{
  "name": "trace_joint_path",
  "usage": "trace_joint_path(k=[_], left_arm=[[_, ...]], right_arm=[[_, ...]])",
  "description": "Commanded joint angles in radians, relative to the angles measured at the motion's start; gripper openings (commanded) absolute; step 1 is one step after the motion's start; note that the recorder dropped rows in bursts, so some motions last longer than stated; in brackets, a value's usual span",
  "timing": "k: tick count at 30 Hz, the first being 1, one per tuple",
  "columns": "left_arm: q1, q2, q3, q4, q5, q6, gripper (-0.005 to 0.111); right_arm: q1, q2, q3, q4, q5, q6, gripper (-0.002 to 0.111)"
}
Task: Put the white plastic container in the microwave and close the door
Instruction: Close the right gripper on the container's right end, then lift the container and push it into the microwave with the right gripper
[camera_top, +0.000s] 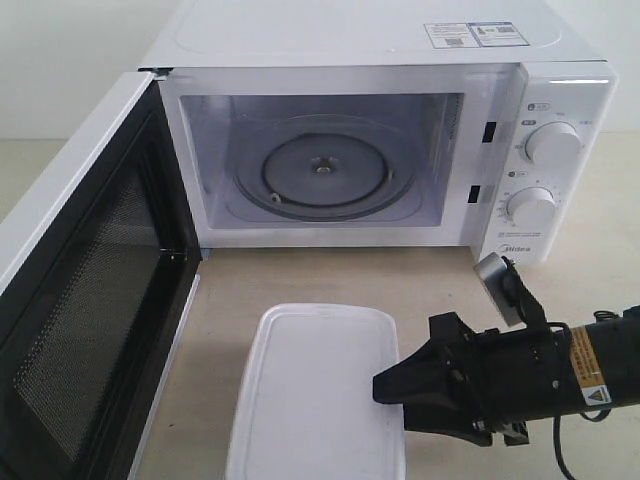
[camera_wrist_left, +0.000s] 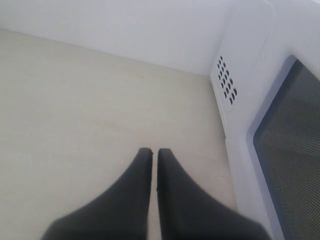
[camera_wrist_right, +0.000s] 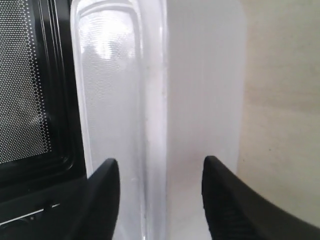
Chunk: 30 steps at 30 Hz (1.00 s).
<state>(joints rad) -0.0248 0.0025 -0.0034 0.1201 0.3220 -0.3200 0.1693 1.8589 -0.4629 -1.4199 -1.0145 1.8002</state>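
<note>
Currently at grasp step: right tool (camera_wrist_right: 160, 169) spread wide astride white plastic container (camera_top: 318, 395) on tabletop (camera_top: 440, 290) before microwave (camera_top: 380, 60), door (camera_top: 90, 300) open. Left tool (camera_wrist_left: 151, 155) pinched closed. Next: clamp, lift, slide inside.

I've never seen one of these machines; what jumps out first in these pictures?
A white microwave stands at the back, its door swung wide open to the left and its glass turntable bare. In front lies the white plastic container, lid on, with the right arm's black pincer open at its right edge.
</note>
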Motion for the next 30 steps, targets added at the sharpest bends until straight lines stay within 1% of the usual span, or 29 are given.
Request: trace_joint_path(k=[1, 2, 3, 4, 5, 6, 9, 14, 18, 24, 30], left_arm=[[0.002, -0.002, 0.003, -0.004, -0.006, 0.004, 0.004], [0.002, -0.002, 0.003, -0.004, -0.006, 0.004, 0.004], [0.002, -0.002, 0.003, -0.004, -0.006, 0.004, 0.004], [0.002, -0.002, 0.003, -0.004, -0.006, 0.004, 0.004], [0.002, -0.002, 0.003, -0.004, -0.006, 0.004, 0.004], [0.002, -0.002, 0.003, -0.004, -0.006, 0.004, 0.004], [0.002, -0.002, 0.003, -0.004, -0.006, 0.004, 0.004], [0.002, -0.002, 0.003, -0.004, -0.006, 0.004, 0.004], [0.002, -0.002, 0.003, -0.004, -0.006, 0.004, 0.004], [0.002, -0.002, 0.003, -0.004, -0.006, 0.004, 0.004], [0.002, -0.002, 0.003, -0.004, -0.006, 0.004, 0.004]], right_arm=[[0.003, 0.0, -0.006, 0.0, 0.008, 0.025, 0.03], [0.003, 0.0, -0.006, 0.0, 0.008, 0.025, 0.026], [0.003, 0.0, -0.006, 0.0, 0.01, 0.025, 0.016], [0.003, 0.0, -0.006, 0.0, 0.01, 0.023, 0.012], [0.003, 0.0, -0.006, 0.0, 0.01, 0.013, 0.003], [0.003, 0.0, -0.006, 0.0, 0.01, -0.014, 0.0], [0.003, 0.0, -0.006, 0.0, 0.006, -0.05, 0.0], [0.003, -0.002, -0.01, 0.057, -0.153, -0.112, 0.0], [0.003, -0.002, -0.019, 0.086, -0.153, -0.112, 0.0], [0.003, -0.002, -0.026, 0.23, -0.141, -0.116, 0.0], [0.003, -0.002, -0.088, 0.318, -0.117, -0.078, 0.0]])
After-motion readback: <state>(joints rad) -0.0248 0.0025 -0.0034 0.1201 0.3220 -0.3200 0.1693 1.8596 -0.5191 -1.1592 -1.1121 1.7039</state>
